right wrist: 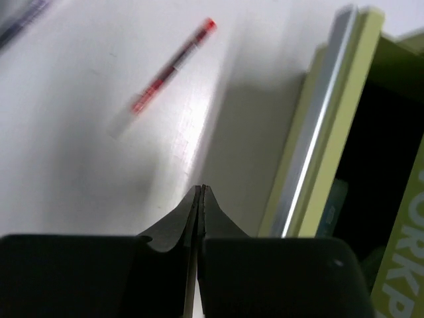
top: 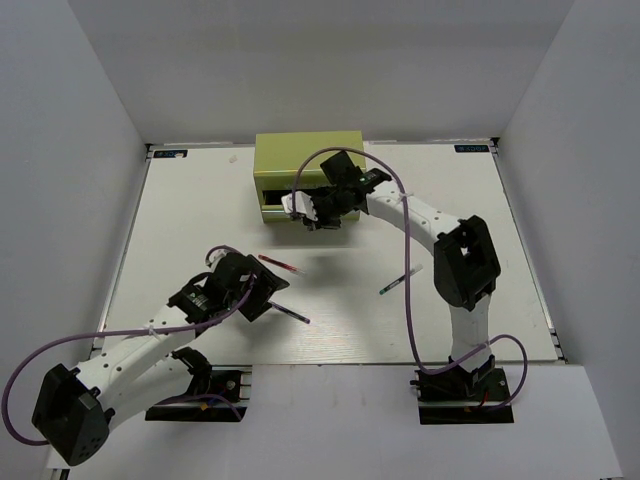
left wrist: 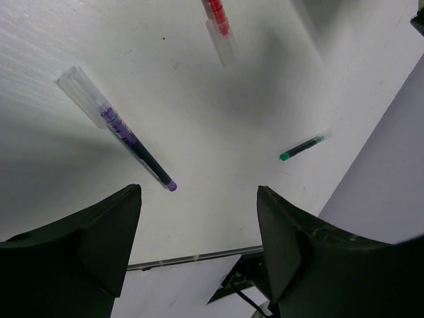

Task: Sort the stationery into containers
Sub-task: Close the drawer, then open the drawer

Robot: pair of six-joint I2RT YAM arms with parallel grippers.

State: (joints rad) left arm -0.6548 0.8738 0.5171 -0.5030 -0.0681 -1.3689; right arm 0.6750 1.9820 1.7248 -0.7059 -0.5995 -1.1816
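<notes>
Table with red pen, purple pen, green pen before chest.

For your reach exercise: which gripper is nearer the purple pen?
Left. The left gripper hovers beside the purple pen; the right gripper is far off, at the green chest.

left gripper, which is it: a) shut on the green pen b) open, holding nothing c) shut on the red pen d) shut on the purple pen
b: the left gripper stands wide open, while the purple pen, green pen and red pen lie loose on the table.
</notes>
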